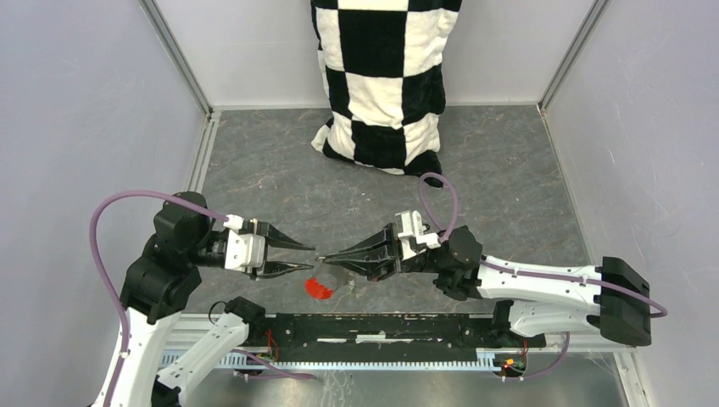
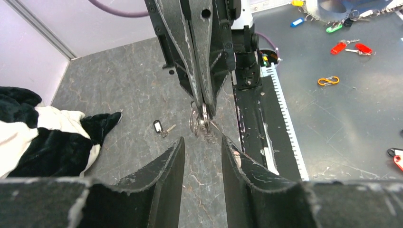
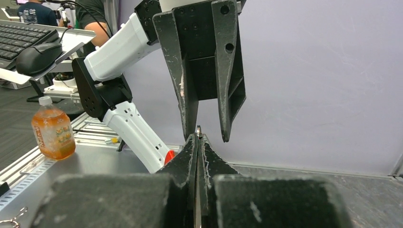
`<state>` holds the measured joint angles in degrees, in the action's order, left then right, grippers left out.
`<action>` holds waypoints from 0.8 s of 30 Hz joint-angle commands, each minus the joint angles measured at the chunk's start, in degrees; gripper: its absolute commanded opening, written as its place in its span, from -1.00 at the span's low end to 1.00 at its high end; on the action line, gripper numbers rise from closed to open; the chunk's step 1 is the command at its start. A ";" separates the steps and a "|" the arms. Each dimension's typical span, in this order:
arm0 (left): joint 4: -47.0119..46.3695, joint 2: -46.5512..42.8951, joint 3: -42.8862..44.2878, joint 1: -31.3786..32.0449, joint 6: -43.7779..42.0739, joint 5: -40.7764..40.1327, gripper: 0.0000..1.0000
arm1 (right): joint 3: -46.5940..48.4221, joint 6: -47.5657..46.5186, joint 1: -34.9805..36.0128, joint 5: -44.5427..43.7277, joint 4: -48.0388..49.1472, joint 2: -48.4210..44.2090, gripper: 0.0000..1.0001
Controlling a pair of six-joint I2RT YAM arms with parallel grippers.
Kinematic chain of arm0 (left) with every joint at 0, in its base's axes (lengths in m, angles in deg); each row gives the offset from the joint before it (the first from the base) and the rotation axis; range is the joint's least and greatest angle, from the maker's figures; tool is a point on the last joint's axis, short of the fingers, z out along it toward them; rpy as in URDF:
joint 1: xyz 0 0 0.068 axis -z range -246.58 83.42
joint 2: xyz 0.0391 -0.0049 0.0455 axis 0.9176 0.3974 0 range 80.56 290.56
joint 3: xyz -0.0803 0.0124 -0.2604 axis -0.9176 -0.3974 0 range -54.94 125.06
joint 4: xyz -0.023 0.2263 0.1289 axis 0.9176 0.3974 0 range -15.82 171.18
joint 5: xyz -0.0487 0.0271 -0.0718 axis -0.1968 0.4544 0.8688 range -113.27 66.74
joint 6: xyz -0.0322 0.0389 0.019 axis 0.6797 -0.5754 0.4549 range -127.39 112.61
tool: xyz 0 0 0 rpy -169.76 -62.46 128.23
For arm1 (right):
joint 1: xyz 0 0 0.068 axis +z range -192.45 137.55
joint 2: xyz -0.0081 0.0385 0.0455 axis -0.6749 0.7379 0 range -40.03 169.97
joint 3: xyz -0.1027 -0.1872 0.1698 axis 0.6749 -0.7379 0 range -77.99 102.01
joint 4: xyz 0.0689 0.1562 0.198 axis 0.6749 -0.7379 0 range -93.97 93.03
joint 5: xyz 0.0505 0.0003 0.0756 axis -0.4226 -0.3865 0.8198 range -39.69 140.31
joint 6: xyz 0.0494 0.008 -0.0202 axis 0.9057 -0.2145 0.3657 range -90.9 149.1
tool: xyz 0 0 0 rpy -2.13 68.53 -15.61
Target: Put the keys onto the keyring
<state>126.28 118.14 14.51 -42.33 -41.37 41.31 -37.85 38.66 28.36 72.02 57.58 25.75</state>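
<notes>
Right gripper (image 1: 324, 257) is clamped shut on the keyring (image 2: 198, 122), pinching the thin silvery loops at its very tips. It holds them above the counter (image 1: 509, 186), close to the middle of the near edge. Judgement: the ring is presented edge-on and off the surface so that the other arm can reach it from the side and work a key onto it. The red tag (image 1: 320, 288) shows just below the tips toward the near edge; I cannot tell whether it hangs or rests on the counter. Left gripper (image 1: 310, 257) faces the ring tip to tip, its fingers parted and nothing between them, so it carries no key. The black-tagged key (image 2: 158, 126) lies flat on the counter just beyond the ring, toward the far edge, apart from both grippers. Green-tagged key: lying among other tagged keys, away from both grippers. Something small dangles under the ring, too blurred to name. Judgement: threading not yet done for the black-tagged key at least.
</notes>
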 commanded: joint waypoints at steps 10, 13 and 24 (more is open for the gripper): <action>-8.15 -1.48 -2.04 0.18 7.35 2.58 -0.42 | 3.32 1.78 -0.13 1.99 5.21 1.92 -0.99; -8.24 -2.17 -2.58 0.23 7.17 2.58 -0.52 | 3.58 1.37 -0.19 2.02 4.12 1.85 -0.99; -6.05 -2.05 -3.56 0.24 4.36 3.68 -0.33 | 4.04 2.55 -0.15 2.46 6.57 3.06 -0.99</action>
<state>120.14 115.74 11.01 -42.33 -36.76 43.17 -36.96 40.21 28.29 73.82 59.59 27.92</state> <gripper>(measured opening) 0.332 0.011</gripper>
